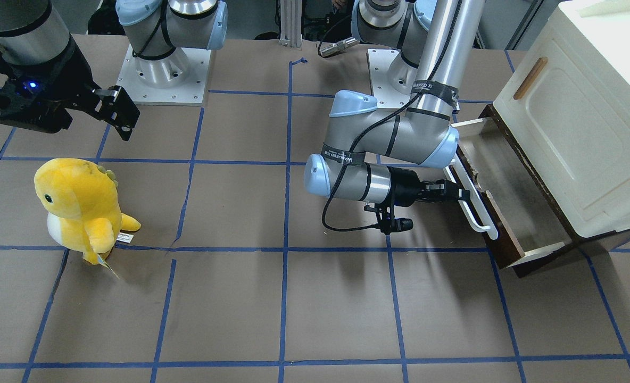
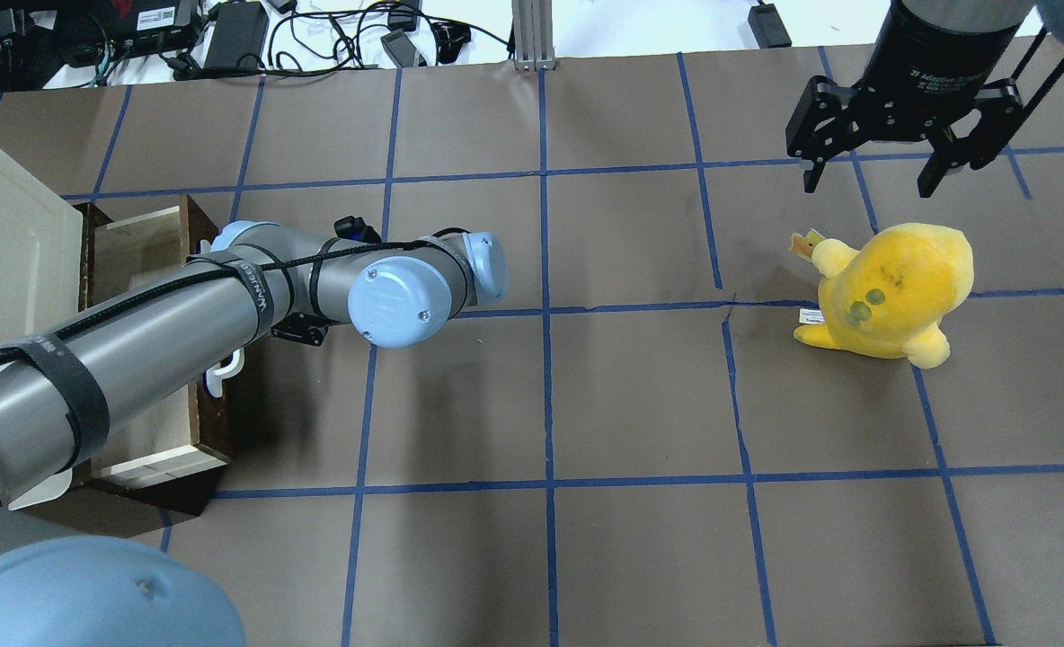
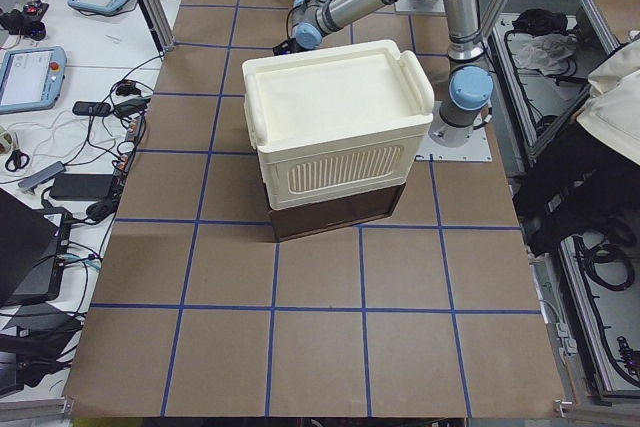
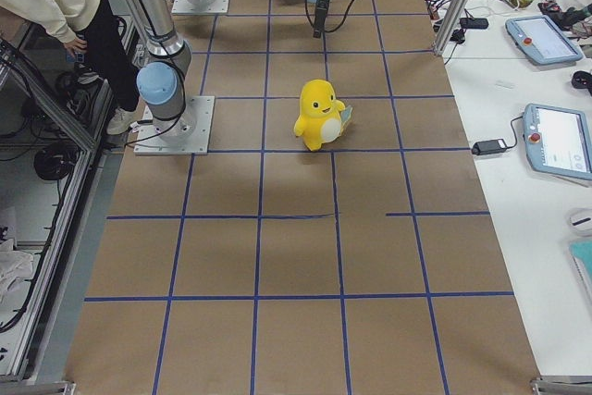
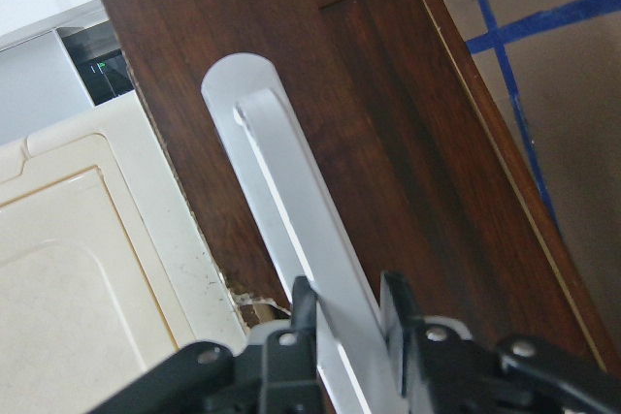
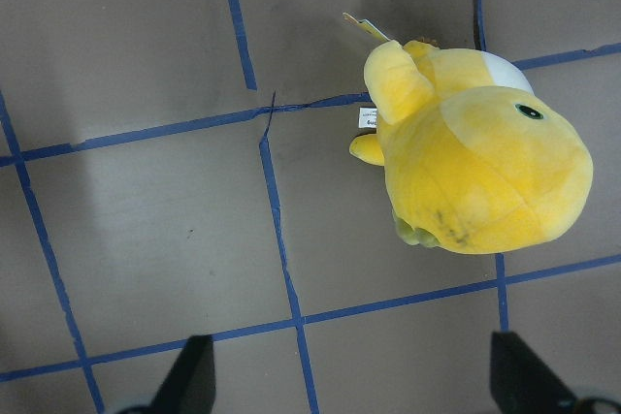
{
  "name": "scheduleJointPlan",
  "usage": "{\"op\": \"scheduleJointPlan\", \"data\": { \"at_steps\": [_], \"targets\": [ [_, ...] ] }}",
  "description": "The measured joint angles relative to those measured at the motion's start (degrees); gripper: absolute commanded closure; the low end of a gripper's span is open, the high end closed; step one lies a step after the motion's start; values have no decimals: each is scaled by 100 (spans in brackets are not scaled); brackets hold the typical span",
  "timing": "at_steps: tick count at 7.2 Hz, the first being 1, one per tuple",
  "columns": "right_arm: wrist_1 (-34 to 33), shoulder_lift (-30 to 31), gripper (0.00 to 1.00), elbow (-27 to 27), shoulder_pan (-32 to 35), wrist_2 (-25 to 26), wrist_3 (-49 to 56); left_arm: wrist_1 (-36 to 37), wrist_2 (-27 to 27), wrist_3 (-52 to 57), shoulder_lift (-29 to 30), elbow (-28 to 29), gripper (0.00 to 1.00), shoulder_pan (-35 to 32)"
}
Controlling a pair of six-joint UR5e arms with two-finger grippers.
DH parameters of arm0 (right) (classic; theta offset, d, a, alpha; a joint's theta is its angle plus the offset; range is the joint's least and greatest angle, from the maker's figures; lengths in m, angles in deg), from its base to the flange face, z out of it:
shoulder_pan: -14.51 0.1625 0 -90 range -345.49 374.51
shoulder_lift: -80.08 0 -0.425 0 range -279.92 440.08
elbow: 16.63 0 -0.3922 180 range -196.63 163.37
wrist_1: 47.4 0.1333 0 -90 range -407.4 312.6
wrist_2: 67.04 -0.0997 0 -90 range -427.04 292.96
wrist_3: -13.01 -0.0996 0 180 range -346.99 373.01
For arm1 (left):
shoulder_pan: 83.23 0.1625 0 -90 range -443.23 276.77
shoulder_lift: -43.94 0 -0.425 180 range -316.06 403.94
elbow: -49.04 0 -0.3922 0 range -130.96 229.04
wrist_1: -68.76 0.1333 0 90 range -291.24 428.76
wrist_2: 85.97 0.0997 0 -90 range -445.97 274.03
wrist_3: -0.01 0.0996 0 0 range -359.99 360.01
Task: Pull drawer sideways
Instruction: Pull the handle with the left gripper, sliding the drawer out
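Observation:
The drawer [image 1: 512,183] stands pulled out from under the cream-white cabinet [image 1: 586,133], its pale inside showing. Its dark brown front [image 5: 388,143] carries a long white bar handle [image 5: 291,201]. My left gripper [image 5: 347,302] is shut on that handle, one finger on each side of the bar; it also shows in the front-facing view [image 1: 461,192]. In the overhead view my left arm hides the middle of the drawer [image 2: 146,238]. My right gripper [image 2: 869,175] is open and empty, hovering over the table far from the drawer.
A yellow plush toy [image 1: 81,207] stands on the brown table near my right gripper and shows below it in the right wrist view [image 6: 475,162]. The cabinet door has a small tan handle [image 1: 530,78]. Cables and devices lie beyond the table's far edge [image 2: 253,36].

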Motion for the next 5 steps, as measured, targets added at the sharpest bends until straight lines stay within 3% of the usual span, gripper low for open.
{"op": "scheduleJointPlan", "data": {
  "at_steps": [1, 2, 3, 5],
  "targets": [
    [0, 0, 0, 0, -1, 0, 0, 0, 4, 0, 0, 2, 47, -27],
    [0, 0, 0, 0, 1, 0, 0, 2, 8, 0, -4, 8, 9, -35],
    [0, 0, 0, 0, 3, 0, 0, 6, 8, 0, -11, 14, 0, -40],
    [2, 0, 0, 0, 2, 0, 0, 31, -67, -4, -57, 22, 0, -80]
  ]
}}
